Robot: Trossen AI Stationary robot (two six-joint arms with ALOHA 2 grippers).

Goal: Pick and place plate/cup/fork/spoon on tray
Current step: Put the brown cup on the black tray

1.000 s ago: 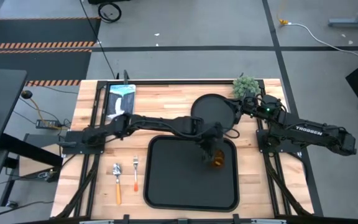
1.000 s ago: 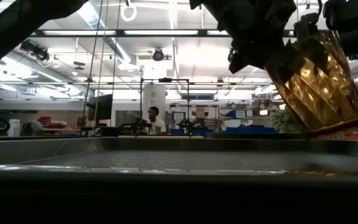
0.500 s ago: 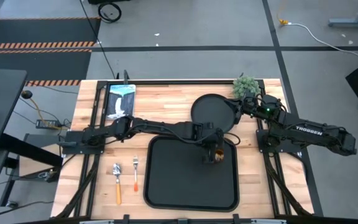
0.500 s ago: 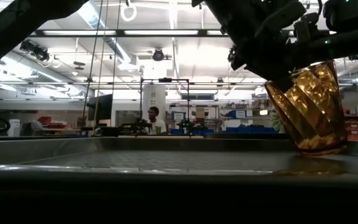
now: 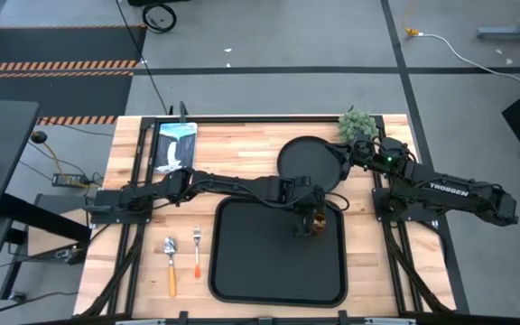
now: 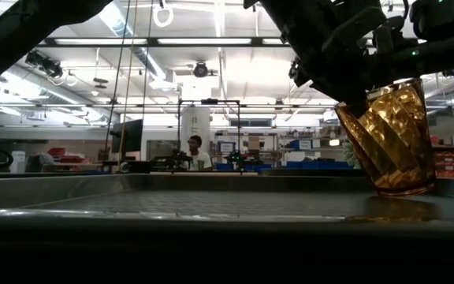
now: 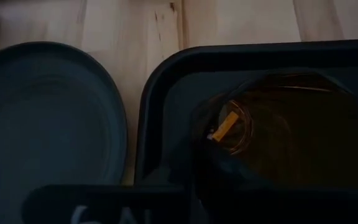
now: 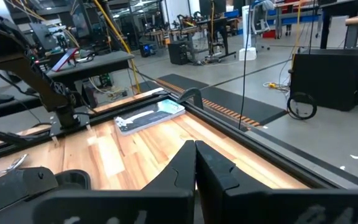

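Since a second ago we see the cup (image 5: 315,226) carried from mid-tray height down toward the tray's far right corner; in the low view its base has dropped to the tray floor and it has barely shifted over the last half second. The left gripper (image 5: 309,217) reaches across from the left arm, and its jaws are starting to open on the cup near the rim, releasing it slightly tilted in the low view (image 6: 388,138). We cannot tell whether the base rests fully on the tray (image 5: 242,271) or only just touches it. From the left wrist view the cup (image 7: 284,130) sits inside the tray's corner (image 7: 160,81), with the plate (image 7: 42,124) just beside the tray on the wooden surface (image 7: 129,25).

In the high view the plate (image 5: 307,161) lies on the surface just beyond the tray's far edge. The right gripper (image 5: 343,155) hovers at the plate's right rim; in its wrist view its jaws meet with no gap and hold nothing. The spoon (image 5: 171,262) and fork (image 5: 197,253) lie side by side on the surface left of the tray, apart from it. A small green plant (image 5: 357,125) stands near the far right corner.
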